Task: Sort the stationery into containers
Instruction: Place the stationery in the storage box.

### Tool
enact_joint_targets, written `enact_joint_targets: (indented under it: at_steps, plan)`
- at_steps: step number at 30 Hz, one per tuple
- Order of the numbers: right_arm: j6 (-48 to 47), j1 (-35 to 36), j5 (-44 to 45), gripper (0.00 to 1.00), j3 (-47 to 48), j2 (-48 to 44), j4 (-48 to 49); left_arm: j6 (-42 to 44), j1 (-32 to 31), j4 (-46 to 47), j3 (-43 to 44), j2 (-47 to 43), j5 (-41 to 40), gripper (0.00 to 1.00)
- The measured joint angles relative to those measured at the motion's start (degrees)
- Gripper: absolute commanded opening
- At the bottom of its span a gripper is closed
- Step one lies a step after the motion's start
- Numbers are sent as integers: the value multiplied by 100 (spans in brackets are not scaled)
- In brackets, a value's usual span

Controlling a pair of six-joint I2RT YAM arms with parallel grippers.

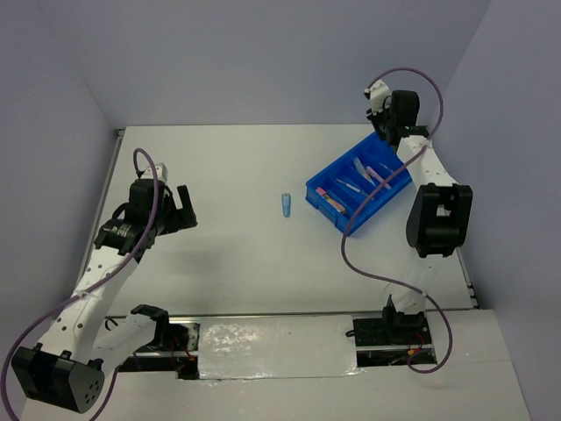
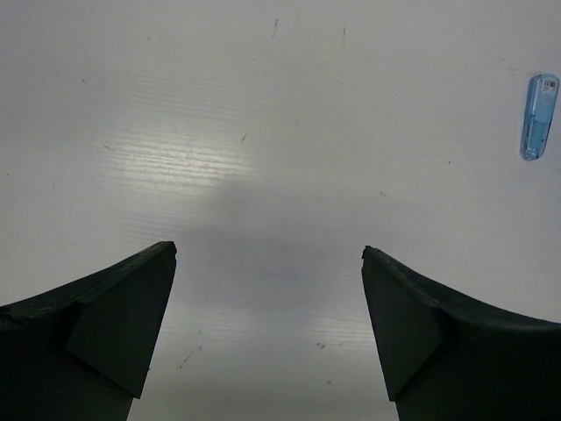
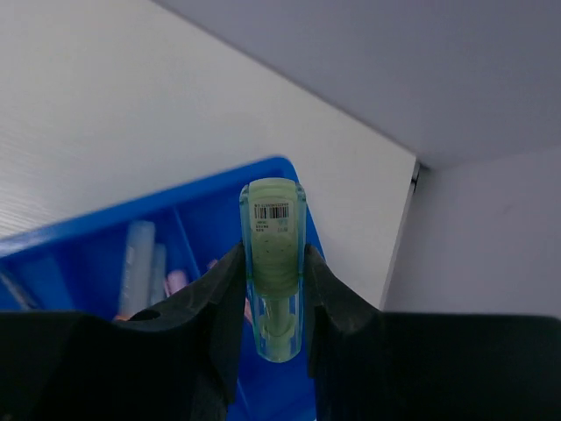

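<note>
Highlighter (image 3: 273, 224), a green one, sits pinched in the right gripper (image 3: 273, 256). The jaws are part closed on its barrel from both sides, and the label end sticks out past the tips. Just beyond lies the far corner of the blue tray (image 3: 105, 224), where a few pale pens (image 3: 138, 259) already lie in one compartment.

The main risk, as I judge it, is the place of release. The highlighter hangs so near the corner rim that letting go here could send it over the edge onto the table (image 3: 131, 105), or leave it lying across a divider. The smooth round barrel could also twist in the pinch.

Well apart, the left gripper (image 2: 268, 250) stands wide open and empty above the table. A light blue highlighter (image 2: 538, 116) lies loose off to its side, not yet sorted.
</note>
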Motion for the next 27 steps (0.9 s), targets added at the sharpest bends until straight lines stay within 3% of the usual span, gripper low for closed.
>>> enact_joint_targets:
  at_steps: [5, 8, 12, 16, 18, 27]
  plan:
    - [-42, -280, 448, 6, -140, 590, -7, 4, 0, -2, 0, 151, 22, 99]
    - [-7, -363, 551, 17, -140, 787, -15, 9, 0, 0, 0, 146, 31, 99]
    - [42, -407, 605, 41, -129, 896, -13, 22, -2, 0, 0, 149, 76, 99]
    - [103, -407, 505, 49, -129, 944, -72, 24, -2, 0, 0, 149, 96, 99]
    - [144, -407, 391, 61, -127, 944, -105, 28, -2, 0, 0, 149, 107, 99]
    - [837, -286, -168, 65, 68, 761, -498, 122, 0, 0, 0, 144, 136, 99]
